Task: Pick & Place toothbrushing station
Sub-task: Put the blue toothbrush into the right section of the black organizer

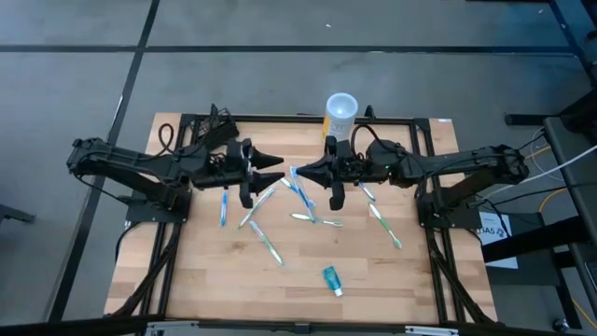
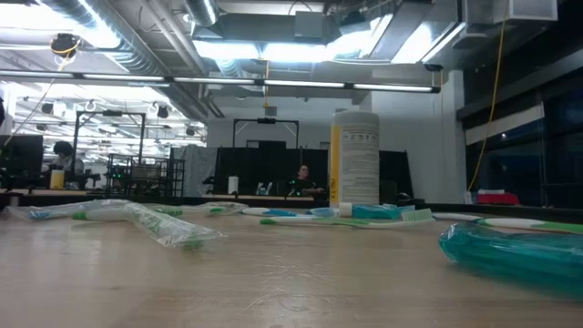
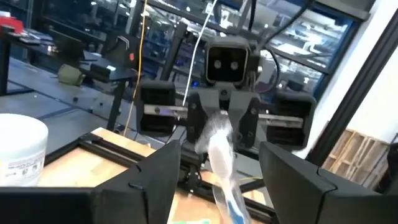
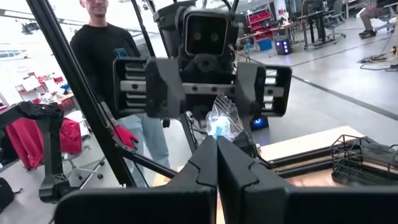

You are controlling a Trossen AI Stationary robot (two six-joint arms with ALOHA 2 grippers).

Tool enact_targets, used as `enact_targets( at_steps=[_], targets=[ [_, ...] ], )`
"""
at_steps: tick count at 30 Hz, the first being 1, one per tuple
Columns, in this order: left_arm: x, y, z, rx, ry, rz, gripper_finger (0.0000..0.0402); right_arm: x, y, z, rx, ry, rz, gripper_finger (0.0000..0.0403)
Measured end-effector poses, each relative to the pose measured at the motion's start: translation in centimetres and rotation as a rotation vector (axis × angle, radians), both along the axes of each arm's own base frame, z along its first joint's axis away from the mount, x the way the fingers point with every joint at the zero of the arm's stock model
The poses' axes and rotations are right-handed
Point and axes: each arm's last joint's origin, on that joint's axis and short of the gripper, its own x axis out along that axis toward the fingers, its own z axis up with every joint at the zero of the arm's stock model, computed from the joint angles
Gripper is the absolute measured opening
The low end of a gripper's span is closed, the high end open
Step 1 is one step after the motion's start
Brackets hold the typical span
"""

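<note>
My right gripper [image 1: 300, 173] is over the table's middle, shut on a toothbrush in a clear wrapper [image 3: 219, 149]. My left gripper [image 1: 277, 170] faces it, open. Its two fingers [image 3: 155, 177] stop short of the toothbrush without touching it. Several more wrapped toothbrushes [image 1: 266, 241] lie flat on the wooden table. A white-and-yellow cup [image 1: 341, 112] stands at the far edge. A small black rack [image 4: 367, 152], perhaps the toothbrush holder, stands at the far edge left of the cup [image 1: 216, 121]. My right gripper pinches the crumpled end of the toothbrush's wrapper [image 4: 222, 121] between its two shut fingers [image 4: 199, 168]. The fingers come level from the table's right. The toothbrush hangs down from them, lifted off the table.
A teal tube [image 1: 331, 278] lies near the front edge and shows large at the right of the low view [image 2: 515, 255]. Loose toothbrushes [image 1: 382, 224] are scattered under and around both grippers. A person [image 4: 118, 74] stands beyond the table's left side.
</note>
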Motion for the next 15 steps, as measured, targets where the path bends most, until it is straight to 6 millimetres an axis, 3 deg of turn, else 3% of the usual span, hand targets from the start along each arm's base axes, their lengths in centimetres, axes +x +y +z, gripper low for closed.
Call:
enact_targets(
  at_steps=[15],
  targets=[
    [1.0,1.0,-0.6,-0.049,0.008,-0.042,0.0202,0.0,0.0,0.1,0.013,-0.006,0.008,0.0000]
  ],
)
